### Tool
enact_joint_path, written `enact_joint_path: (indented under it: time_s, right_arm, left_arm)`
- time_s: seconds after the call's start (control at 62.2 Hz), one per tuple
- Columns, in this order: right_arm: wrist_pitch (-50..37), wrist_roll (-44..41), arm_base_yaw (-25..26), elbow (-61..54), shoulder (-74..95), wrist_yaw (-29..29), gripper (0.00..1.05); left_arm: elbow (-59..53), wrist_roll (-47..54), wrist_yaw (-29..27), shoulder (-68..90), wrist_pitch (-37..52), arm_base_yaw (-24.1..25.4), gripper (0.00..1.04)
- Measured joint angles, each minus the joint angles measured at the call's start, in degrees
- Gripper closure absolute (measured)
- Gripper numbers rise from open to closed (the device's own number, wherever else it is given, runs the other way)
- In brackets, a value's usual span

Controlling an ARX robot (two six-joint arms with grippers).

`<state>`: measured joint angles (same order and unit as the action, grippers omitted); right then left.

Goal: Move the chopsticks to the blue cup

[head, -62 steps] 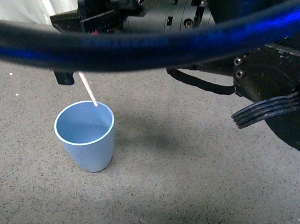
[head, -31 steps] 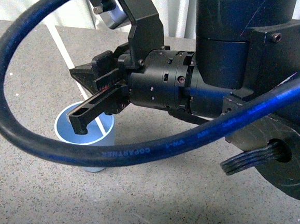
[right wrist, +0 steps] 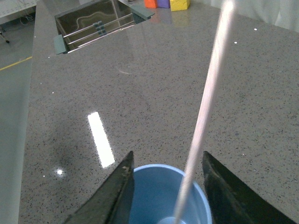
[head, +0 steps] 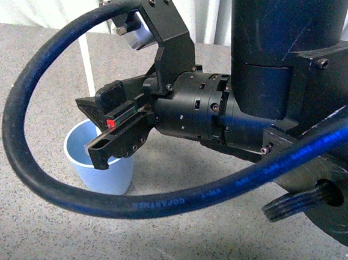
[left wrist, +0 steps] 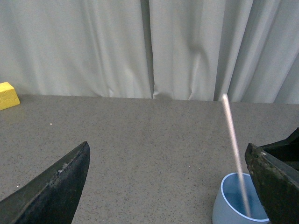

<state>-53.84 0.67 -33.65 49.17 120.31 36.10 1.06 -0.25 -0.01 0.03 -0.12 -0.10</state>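
Looping nearest the front camera, a thick blue-black cable (head: 21,154) curves in front of the blue cup (head: 107,176), which stands upright on the grey speckled tabletop (head: 171,238). Just above the cup's rim hangs the right gripper (head: 94,131), jaws spread. Its wrist view shows the fingers (right wrist: 117,196) on either side of the cup's mouth, with the chopsticks (right wrist: 205,112) passing between them unpinched. The stick's lower end sits inside the cup. It leans, and its upper end rises well above the rim. The left gripper (left wrist: 167,147) faces the cup from one side, jaws wide apart and holding nothing. Beyond the cup hangs a white curtain (left wrist: 117,46), and well apart from the cup, at the curtain's foot, lies a yellow block (left wrist: 7,95).
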Motion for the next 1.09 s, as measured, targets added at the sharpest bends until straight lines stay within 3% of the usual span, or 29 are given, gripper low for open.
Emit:
enact_joint_path:
  time_s: [0.257,0.498,0.691,1.093]
  right_arm:
    - [-3.28,1.84,1.11,-4.22,-4.52,-1.36,0.08]
    - [0.85,4.35,6.03,-10.75,-13.84,-9.73,0.09]
    - [12.55,8.2,12.96,-17.31,-23.37,-15.04,0.09]
    - [34.38,2.78,25.29,-32.5,-50.62,-30.62,0.09]
  left_arm:
    - [0.0,0.0,0.0,0.0,0.0,-0.02,0.07]
    - [0.0,0.0,0.0,0.0,0.0,0.0,0.07]
    - [0.0,0.0,0.0,0.0,0.0,0.0,0.07]
    - [0.0,0.0,0.0,0.0,0.0,0.0,0.07]
